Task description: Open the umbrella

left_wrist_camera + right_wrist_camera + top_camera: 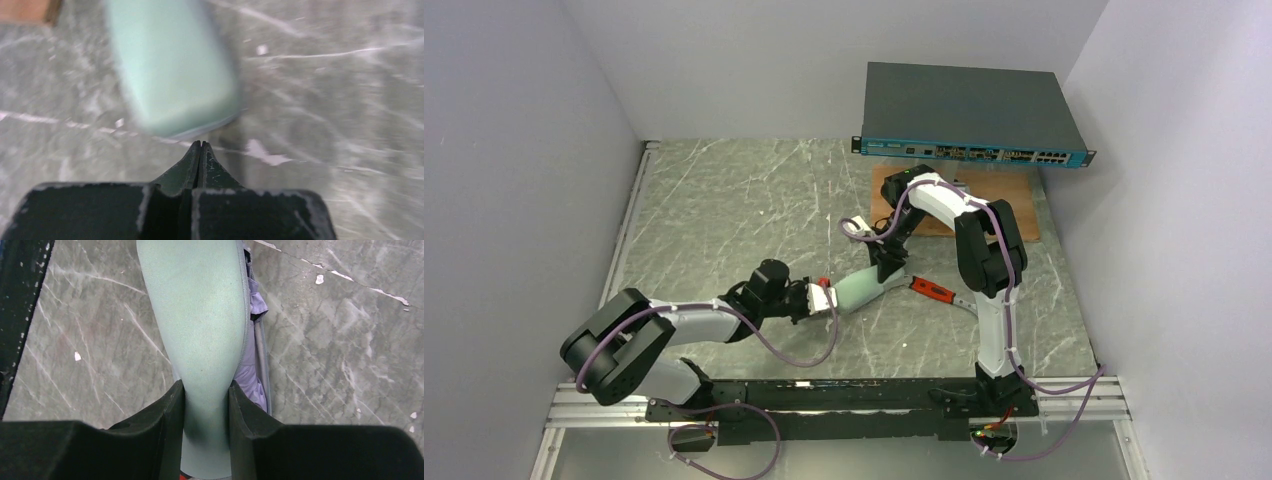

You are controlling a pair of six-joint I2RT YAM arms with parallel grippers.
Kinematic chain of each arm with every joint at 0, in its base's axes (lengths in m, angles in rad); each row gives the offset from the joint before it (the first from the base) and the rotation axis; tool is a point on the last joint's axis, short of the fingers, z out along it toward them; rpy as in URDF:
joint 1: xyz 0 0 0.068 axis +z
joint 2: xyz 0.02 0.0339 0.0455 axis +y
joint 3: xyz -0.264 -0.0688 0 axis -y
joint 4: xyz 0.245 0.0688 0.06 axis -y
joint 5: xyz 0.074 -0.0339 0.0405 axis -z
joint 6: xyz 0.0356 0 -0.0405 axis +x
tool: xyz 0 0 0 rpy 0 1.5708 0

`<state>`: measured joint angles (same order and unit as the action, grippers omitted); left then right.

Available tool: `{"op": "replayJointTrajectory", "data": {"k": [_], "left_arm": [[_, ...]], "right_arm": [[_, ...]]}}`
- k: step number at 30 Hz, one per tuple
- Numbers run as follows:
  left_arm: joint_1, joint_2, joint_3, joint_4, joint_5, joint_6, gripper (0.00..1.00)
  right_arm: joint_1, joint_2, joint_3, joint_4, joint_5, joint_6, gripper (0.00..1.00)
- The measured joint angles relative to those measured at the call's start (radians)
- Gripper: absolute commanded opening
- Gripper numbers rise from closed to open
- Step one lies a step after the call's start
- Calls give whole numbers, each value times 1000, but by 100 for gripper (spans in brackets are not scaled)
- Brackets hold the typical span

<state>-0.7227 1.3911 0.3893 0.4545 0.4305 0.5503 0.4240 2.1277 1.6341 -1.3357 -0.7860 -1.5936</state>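
Note:
A mint-green clamshell case (864,288) lies mid-table. In the right wrist view its upper shell (205,315) is pinched between the fingers of my right gripper (206,395), which is shut on it. Along that shell's right edge the case gapes, and the umbrella (248,382) shows inside as crumpled lavender fabric; its shaft and handle are hidden. My left gripper (827,299) sits at the case's left end. In the left wrist view its fingertips (200,145) press together with nothing between them, just short of the case's rounded end (170,70).
A network switch (974,115) juts from the back wall above a wooden board (1014,200). A red and black tool (932,291) lies just right of the case. Walls close in on the left, back and right.

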Motion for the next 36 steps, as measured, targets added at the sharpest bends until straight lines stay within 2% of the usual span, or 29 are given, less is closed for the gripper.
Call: {"op": "replayJointTrajectory", "data": {"k": [5,11,14,15,18,23,30,36], "left_arm": [[-64,-11,-25,5,71,-6,0],[-93,-55,-54,-3,82,-66,1],[-85,-102,-61,-12,67,-100,37],[-76,-115,-60,-14,62,-101,45],[-34,-138,-50,-34,42,-108,58],[-16,-121,-47,-25,15,-63,59],[1,-4,-14,-7,33,18,54],[3,54,34,12,78,45,45]], "right_arm": [[-8,0,-3,26,-27,71,0],[-14,-2,-12,51,-43,116,0],[-17,-14,-36,53,-53,75,0],[-18,-25,-52,55,-55,53,0],[-18,-61,-100,61,-48,-38,0],[-16,-84,-133,51,-29,-153,0],[-11,-124,-185,54,-8,-274,0],[-10,-126,-186,50,-3,-294,0]]}}
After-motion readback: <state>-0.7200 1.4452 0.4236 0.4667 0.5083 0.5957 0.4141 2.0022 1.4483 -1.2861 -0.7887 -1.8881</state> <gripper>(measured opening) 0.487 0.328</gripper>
